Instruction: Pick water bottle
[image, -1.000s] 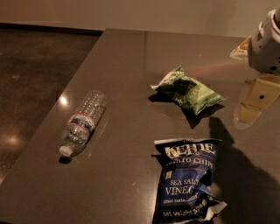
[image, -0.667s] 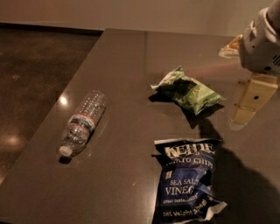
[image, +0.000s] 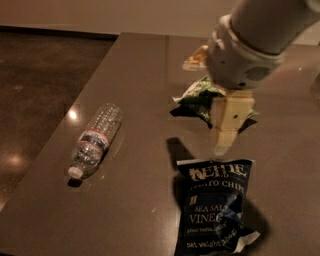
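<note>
Starting nearest me: a crumpled dark blue chip bag (image: 216, 205) with white lettering lies flat on the dark brown glossy tabletop (image: 145, 65). That bag is my landmark.

Left of the chip bag and well apart from it is the water bottle (image: 94, 140): small, clear ribbed plastic, white cap, white-blue label band edged in red. It lies on its side on the tabletop, cap toward the near left, base angled away.

Just beyond the chip bag's top edge hangs the gripper (image: 227, 125), a beige piece pointing down under a rounded white-grey wrist housing (image: 245, 60). Wide or narrow, I cannot tell from here. It is well to the right of the water bottle, not touching it.

Farther back from the chip bag sits a crumpled green snack bag (image: 195, 97), partly hidden behind the gripper.

Far left of the chip bag, past the table edge, is dark polished floor (image: 35, 75).
</note>
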